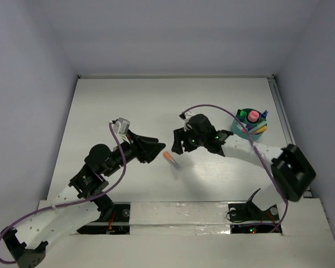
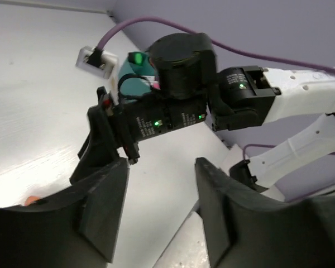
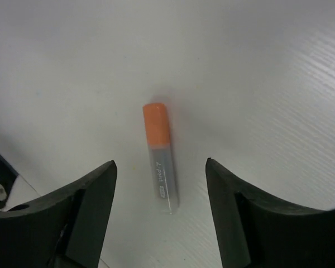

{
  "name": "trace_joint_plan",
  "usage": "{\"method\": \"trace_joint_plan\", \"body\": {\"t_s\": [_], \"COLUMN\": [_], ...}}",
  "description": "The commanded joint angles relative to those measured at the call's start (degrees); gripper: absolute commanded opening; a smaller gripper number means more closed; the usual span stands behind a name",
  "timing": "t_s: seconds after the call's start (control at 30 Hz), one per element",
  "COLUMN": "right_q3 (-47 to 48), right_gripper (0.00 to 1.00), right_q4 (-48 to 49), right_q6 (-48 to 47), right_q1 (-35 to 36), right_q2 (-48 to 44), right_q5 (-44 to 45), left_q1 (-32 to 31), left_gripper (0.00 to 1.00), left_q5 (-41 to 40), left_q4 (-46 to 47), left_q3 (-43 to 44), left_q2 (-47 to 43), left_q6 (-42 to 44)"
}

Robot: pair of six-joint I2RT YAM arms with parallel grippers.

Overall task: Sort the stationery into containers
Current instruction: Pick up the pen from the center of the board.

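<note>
orange-capped marker (image 3: 159, 156) just lying flat on the bench (image 1: 128, 106), mid-frame
Your right fingers (image 3: 89, 206) are spread wide short of it, not touching. Left fingers (image 2: 103, 201) are parted too and hold nothing. The teal tub (image 1: 241, 127) sits at the right.

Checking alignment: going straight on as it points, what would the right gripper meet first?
The right gripper would probably meet the orange-capped marker, lying on the table beyond its open jaws; depth unclear.
</note>
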Motion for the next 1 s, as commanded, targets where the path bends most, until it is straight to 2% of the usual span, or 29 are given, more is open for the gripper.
{"method": "trace_joint_plan", "body": {"t_s": [0.0, 0.1, 0.2, 0.4, 0.43, 0.47, 0.5, 0.57, 0.63, 0.67, 0.77, 0.87, 0.9, 0.93, 0.97], "right_q3": [7.64, 12.39, 15.72, 21.09, 22.92, 23.73, 24.60, 26.19, 26.81, 26.20, 23.31, 16.02, 10.26, 6.81, 3.47], "right_gripper": [0.72, 0.78, 0.79, 0.75, 0.73, 0.67, 0.54, 0.21, 0.06, 0.00, 0.00, 0.00, 0.00, 0.00, 0.00], "right_q4": [-6.44, -9.07, -11.27, -16.28, -17.33, -19.17, -19.88, -21.03, -21.12, -19.47, -13.68, -6.66, -4.36, -1.98, 3.17], "right_q6": [-6.72, -8.04, -8.92, -9.10, -9.01, -9.01, -8.92, -8.31, -7.09, -6.03, -3.92, -0.77, 0.56, 1.53, 3.36], "right_q1": [1.72, 4.27, 6.30, 10.52, 11.05, 11.57, 12.27, 12.28, 12.81, 12.81, 11.41, 5.71, 1.77, 1.73, -2.53], "right_q2": [7.62, 13.87, 18.69, 25.56, 27.57, 28.55, 29.43, 31.28, 31.28, 29.54, 23.22, 10.14, 1.75, -2.86, -7.52], "right_q5": [-2.49, -0.55, 1.38, 7.97, 12.24, 14.20, 15.53, 19.39, 23.78, 24.93, 30.11, 35.21, 39.05, 40.92, 42.68], "left_q1": [-0.18, -0.18, -0.18, -0.18, -0.18, -0.18, -0.18, -0.18, -0.18, -0.18, -0.18, -0.18, -0.18, -0.18, -0.18], "left_gripper": [0.52, 0.64, 0.74, 0.84, 0.86, 0.87, 0.90, 0.93, 0.99, 0.99, 0.99, 0.99, 0.99, 0.99, 0.99], "left_q5": [-4.78, -8.12, -11.11, -15.95, -16.47, -17.18, -17.36, -18.32, -19.20, -19.47, -19.73, -19.91, -20.08, -20.26, -20.61], "left_q4": [-2.42, -7.26, -10.70, -17.28, -18.33, -18.69, -19.13, -20.28, -21.15, -21.42, -22.39, -23.27, -23.62, -23.71, -23.79], "left_q3": [4.68, 7.76, 10.04, 12.60, 12.86, 13.30, 13.48, 14.09, 14.44, 14.44, 14.62, 14.71, 14.62, 14.36, 13.92], "left_q2": [-2.76, -5.04, -7.51, -10.32, -10.50, -10.76, -11.02, -11.46, -11.55, -11.55, -10.59, -9.97, -9.97, -10.15, -10.67], "left_q6": [2.72, 4.83, 6.41, 8.26, 8.52, 8.79, 8.96, 9.66, 10.10, 10.37, 10.90, 11.60, 11.95, 12.13, 12.30]}}
